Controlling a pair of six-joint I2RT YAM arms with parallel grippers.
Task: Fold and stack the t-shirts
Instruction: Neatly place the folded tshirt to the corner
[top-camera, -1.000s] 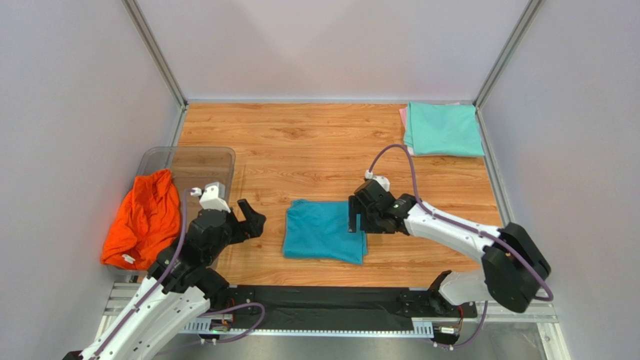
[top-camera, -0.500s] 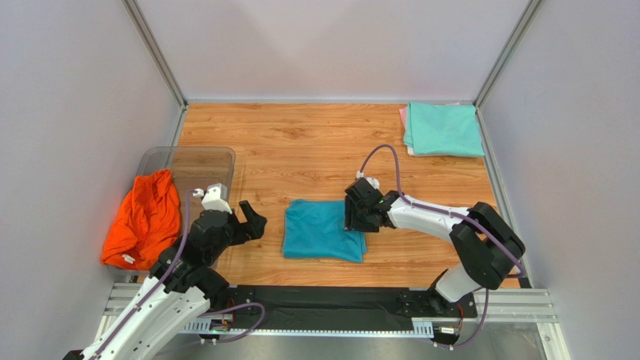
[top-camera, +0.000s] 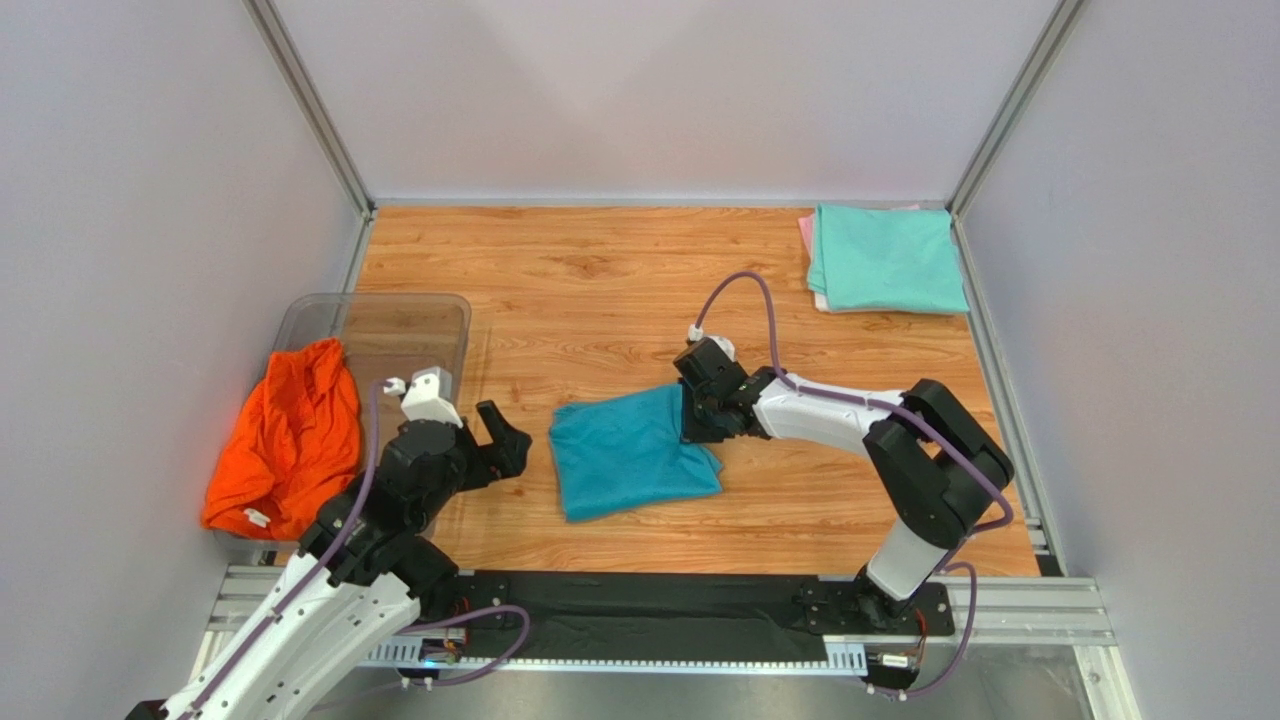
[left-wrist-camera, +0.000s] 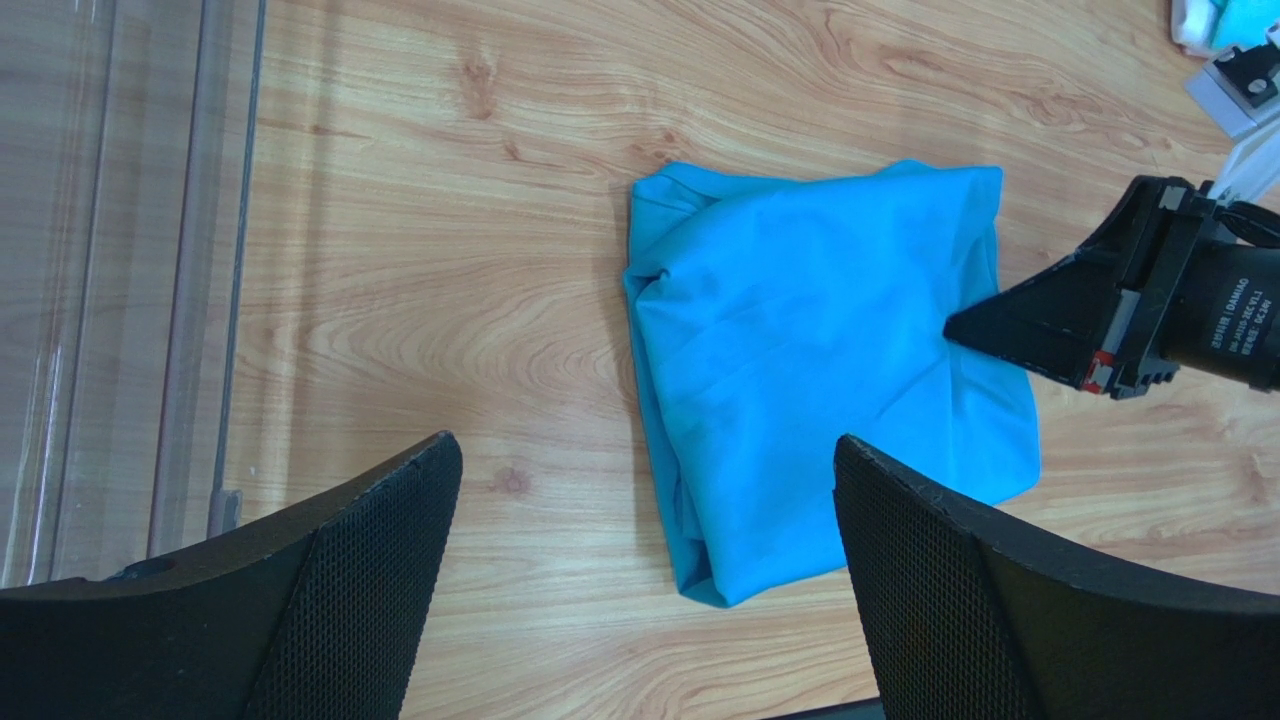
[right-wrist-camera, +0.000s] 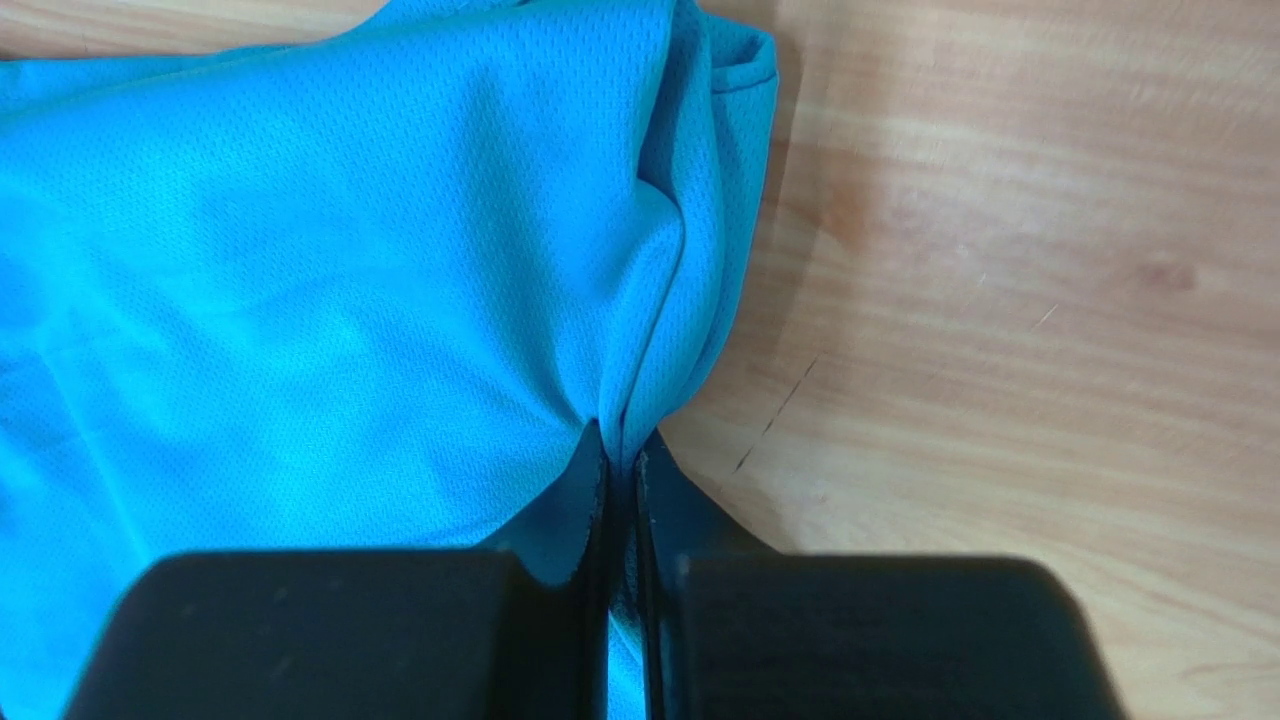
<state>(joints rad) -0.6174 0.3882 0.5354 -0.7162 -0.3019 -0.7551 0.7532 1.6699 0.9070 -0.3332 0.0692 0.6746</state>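
Note:
The folded teal-blue t-shirt (top-camera: 624, 450) (left-wrist-camera: 812, 345) (right-wrist-camera: 301, 270) lies skewed in the middle of the table. My right gripper (top-camera: 694, 408) (right-wrist-camera: 621, 450) is shut on a pinched fold at the shirt's right far edge. To the shirt's left, my left gripper (top-camera: 504, 443) (left-wrist-camera: 643, 450) hovers wide open and holds nothing. The orange t-shirt (top-camera: 286, 435) is a crumpled heap at the left, over the tub's edge. At the far right corner, the mint green t-shirt (top-camera: 887, 258) lies folded on the pale pink one (top-camera: 807, 240), of which only an edge shows.
A clear plastic tub (top-camera: 391, 323) (left-wrist-camera: 120, 225) stands at the left, next to my left arm. Grey walls close the table on three sides. Bare wood (top-camera: 601, 285) stretches between the teal shirt and the far stack.
My right gripper closed on the teal shirt's right edge and moved left and away from me. The shirt slid left and turned askew. The left arm stayed put.

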